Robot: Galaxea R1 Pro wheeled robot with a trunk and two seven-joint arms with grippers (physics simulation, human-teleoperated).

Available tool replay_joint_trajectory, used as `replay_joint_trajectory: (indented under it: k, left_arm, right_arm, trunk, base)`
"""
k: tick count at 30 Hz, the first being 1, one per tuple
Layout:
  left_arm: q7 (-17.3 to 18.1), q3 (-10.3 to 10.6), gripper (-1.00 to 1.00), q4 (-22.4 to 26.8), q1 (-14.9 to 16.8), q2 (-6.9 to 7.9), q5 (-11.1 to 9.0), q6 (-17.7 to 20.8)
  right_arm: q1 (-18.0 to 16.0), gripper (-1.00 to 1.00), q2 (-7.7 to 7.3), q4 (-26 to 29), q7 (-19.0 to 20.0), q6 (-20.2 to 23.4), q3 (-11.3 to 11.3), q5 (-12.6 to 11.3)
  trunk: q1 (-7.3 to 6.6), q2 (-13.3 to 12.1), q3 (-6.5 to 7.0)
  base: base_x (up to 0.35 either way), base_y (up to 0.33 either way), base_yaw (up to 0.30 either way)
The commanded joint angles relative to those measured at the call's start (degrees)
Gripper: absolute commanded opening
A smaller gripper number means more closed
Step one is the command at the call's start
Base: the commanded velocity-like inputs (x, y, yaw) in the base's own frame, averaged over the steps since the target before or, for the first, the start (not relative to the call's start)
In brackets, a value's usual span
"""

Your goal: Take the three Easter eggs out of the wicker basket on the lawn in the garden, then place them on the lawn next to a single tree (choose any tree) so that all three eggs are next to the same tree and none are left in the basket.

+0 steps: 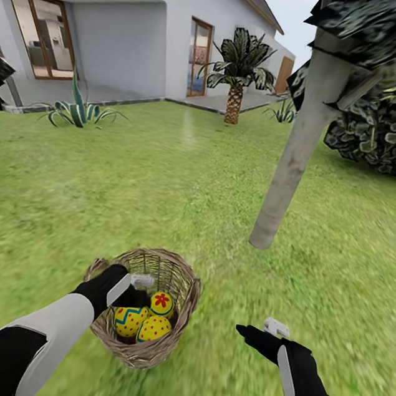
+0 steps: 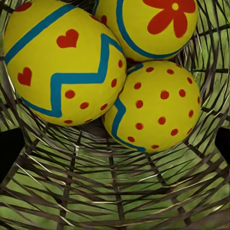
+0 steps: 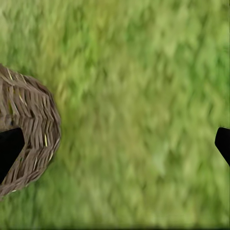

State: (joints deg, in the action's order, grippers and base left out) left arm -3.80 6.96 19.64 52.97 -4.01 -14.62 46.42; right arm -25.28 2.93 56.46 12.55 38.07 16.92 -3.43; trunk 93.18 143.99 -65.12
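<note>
Bright, even daylight with hardly any shadows; the lawn point(image 1: 182, 177) looks smeared, perhaps from render blur.

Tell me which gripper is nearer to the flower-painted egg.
Left. The left gripper is inside the wicker basket, right beside the flower-painted egg. The right gripper hovers over the lawn, outside the basket on its tree side.

1. Wicker basket point(image 1: 139, 347): brown open weave.
2. Zigzag egg point(image 2: 64, 62): yellow, blue zigzag band, red hearts and dots.
3. Dotted egg point(image 2: 158, 105): yellow, red dots, blue line.
4. Flower egg point(image 2: 153, 24): yellow, red flower, blue line.
5. Lawn point(image 1: 162, 180): mottled green.
6. Tree trunk point(image 1: 295, 155): pale grey; leaves dark, pale-speckled.
</note>
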Motion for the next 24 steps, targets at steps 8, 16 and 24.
replay_joint_trajectory:
  k: [8, 16, 24]
  left_arm:
    - [-0.7, 0.4, 1.0, 0.1, -0.1, 0.05, -0.7, -1.3]
    - [-0.9, 0.3, 1.0, 0.1, -0.1, 0.06, -0.7, -4.5]
    - [-0.8, 0.4, 1.0, 0.1, -0.1, 0.06, -0.6, -5.0]
  right_arm:
    - [0.0, 1.0, 0.06, 0.1, 0.0, 0.3, 0.2, -0.4]
    - [0.0, 1.0, 0.06, 0.0, 0.0, 0.0, 0.2, -0.4]
    - [0.0, 1.0, 0.06, -0.1, -0.2, -0.9, 0.2, -0.4]
  trunk:
    - [0.19, 0.1, -1.83]
    - [0.35, 0.2, -3.16]
    - [0.35, 0.2, -3.16]
  base:
    - [0.0, 0.0, 0.0]
    - [0.0, 0.0, 0.0]
    - [0.0, 0.0, 0.0]
